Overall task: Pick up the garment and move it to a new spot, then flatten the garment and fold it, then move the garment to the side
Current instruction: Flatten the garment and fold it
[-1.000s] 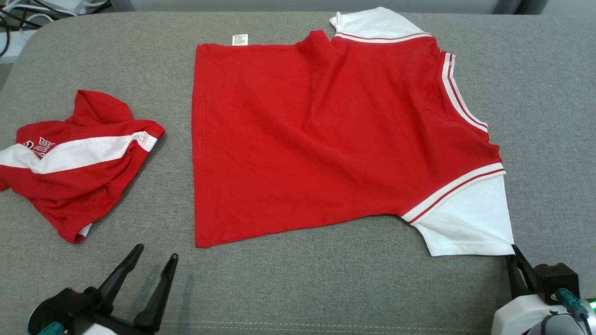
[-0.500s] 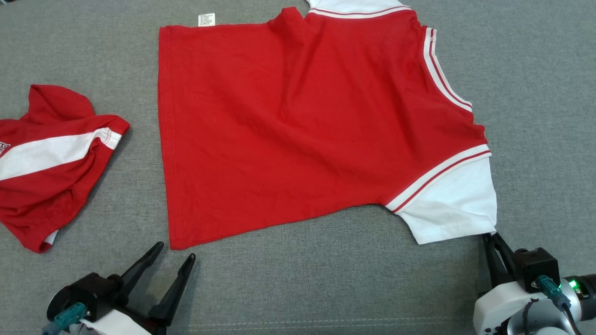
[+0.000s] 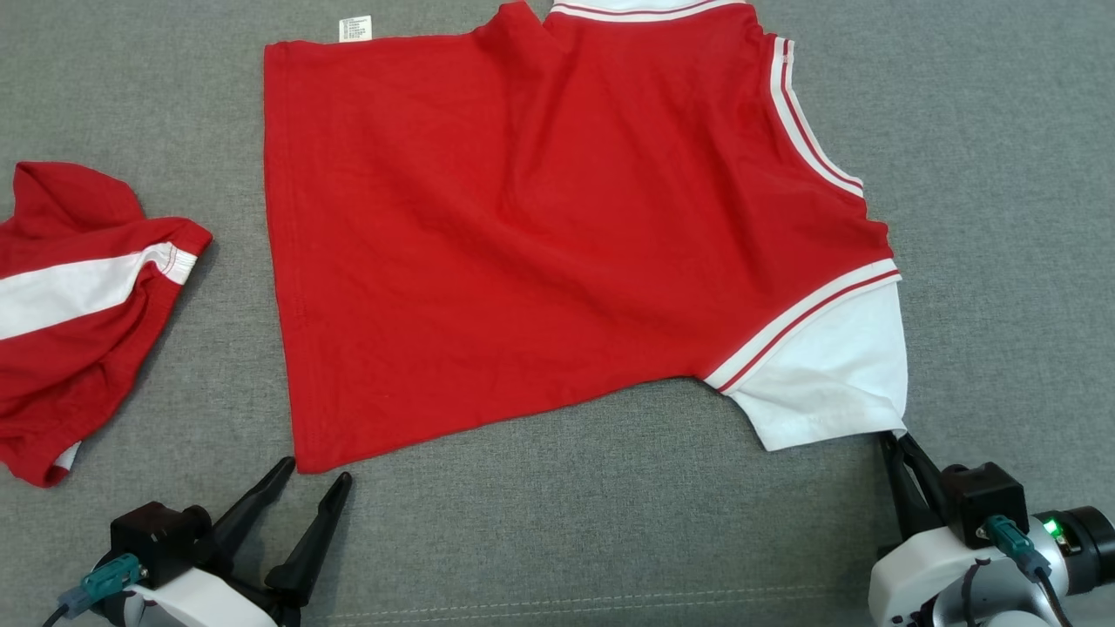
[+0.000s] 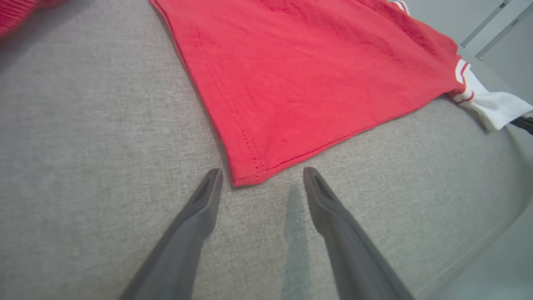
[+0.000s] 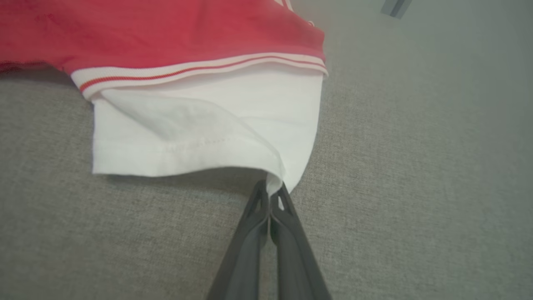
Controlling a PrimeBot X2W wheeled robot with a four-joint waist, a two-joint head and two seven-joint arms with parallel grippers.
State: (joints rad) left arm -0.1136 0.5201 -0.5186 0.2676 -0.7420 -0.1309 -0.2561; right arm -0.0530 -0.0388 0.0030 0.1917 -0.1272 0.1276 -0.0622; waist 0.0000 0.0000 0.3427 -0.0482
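The red shirt (image 3: 540, 226) lies spread on the grey padded surface (image 3: 610, 531), mostly flat, with soft ripples across its middle. The right gripper (image 3: 895, 438) has its fingers pressed together on the outer corner of the near white sleeve (image 3: 827, 392), pinching only a small bit of cloth. The left gripper (image 3: 315, 470) is spread wide and low over the surface. The shirt's near hem corner (image 4: 245, 177) sits just ahead of the gap between its fingers, and it holds nothing.

The right hold looks thin, so a firm pull could slip the sleeve out. The sleeve's upper layer curls up near the pinch, and it is hard to tell whether both layers are caught. If only one is, the sleeve would likely open or twist.

On the left, the hem lies flush on the padding. Fingers closing short of it would miss, or shove the corner into a fold. If one arm pulls ahead of the other, the shirt would skew and crease.

A second crumpled garment (image 3: 78, 305) lies well apart to the left, where a wide left-arm swing might snag it.
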